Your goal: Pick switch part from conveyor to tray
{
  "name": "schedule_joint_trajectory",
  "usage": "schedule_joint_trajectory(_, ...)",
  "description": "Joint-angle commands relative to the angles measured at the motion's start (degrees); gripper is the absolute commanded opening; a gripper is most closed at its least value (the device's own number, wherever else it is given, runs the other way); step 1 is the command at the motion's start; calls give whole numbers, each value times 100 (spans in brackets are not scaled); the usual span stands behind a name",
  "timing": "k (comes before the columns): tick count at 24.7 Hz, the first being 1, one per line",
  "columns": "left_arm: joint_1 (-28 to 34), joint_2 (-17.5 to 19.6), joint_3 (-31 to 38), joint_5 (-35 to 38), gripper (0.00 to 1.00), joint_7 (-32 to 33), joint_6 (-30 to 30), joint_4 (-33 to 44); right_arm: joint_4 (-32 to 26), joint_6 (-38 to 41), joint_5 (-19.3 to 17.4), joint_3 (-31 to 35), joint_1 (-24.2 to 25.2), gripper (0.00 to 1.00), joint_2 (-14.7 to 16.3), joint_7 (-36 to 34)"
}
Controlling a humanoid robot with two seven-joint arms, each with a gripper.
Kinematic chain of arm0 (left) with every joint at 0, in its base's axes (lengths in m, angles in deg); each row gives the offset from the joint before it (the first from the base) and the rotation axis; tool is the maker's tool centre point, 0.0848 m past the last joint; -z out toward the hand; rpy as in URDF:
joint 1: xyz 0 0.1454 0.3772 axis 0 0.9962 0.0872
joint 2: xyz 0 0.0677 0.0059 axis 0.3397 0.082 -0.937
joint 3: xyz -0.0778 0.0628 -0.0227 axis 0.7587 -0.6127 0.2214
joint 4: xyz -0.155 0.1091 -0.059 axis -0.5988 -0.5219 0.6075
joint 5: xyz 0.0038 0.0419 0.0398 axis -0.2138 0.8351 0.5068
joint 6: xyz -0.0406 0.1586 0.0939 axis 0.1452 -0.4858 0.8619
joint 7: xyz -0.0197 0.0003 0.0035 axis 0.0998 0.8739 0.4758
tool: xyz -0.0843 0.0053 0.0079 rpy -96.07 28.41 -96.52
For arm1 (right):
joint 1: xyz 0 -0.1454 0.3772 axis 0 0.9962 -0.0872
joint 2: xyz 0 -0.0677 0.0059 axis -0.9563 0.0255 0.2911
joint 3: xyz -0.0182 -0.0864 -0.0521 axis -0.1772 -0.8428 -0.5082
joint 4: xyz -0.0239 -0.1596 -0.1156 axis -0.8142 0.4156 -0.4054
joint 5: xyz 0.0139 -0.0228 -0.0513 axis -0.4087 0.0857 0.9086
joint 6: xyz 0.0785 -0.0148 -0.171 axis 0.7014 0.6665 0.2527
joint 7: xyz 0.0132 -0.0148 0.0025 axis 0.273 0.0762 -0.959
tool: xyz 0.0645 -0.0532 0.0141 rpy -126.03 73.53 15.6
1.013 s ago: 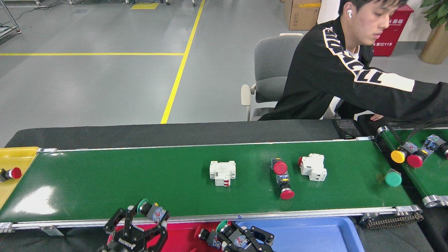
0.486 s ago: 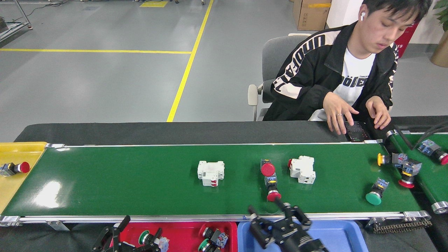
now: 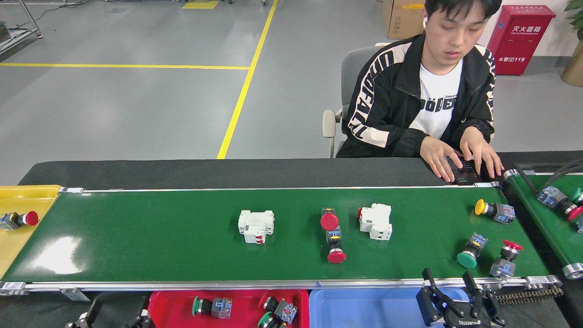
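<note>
The conveyor carries several switch parts: a white breaker, a red push-button with a red mushroom switch just below it, and a second white breaker. Toward the right end lie a yellow button, a green button and a red mushroom switch. My right gripper is open and empty over the near rail, just in front of the green button. Only the spread tips of my left gripper show at the bottom edge, left of the red tray.
The red tray holds a green-capped switch and more switches. A blue tray adjoins it. A yellow tray at the left end holds a red button. A person's hands rest on a keypad behind the belt. A smaller green belt stands at right.
The left gripper let a green-capped switch go into the red tray and sank to the frame's bottom. The right gripper swung right along the near rail. The parts drifted left; new ones arrived at right.
</note>
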Motion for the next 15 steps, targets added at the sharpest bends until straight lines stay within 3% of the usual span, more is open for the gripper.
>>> schedule_joint_trajectory(1, -102, 2, -68, -5, 100, 3, -23, 75, 13, -453, 392, -391, -347, 87, -251, -16)
schedule_joint_trajectory(3, -190, 2, -218, 12, 100, 3, -32, 75, 453, -1095, 648, -955, -779, 88, -269, 178)
schedule_joint_trajectory(8, -559, 2, -877, 513, 100, 29, -322, 66, 1956, -2387, 674, -2071, -2044, 92, -269, 353)
schedule_joint_trajectory(13, -1350, 2, -1818, 698, 100, 486, -753, -347, 3019, -2765, 577, -2765, -2835, 93, -322, 345)
schedule_joint_trajectory(15, -1771, -7, -2011, 741, 100, 539, -849, -803, 3274, -2906, 323, -3028, -3011, 89, -322, 309)
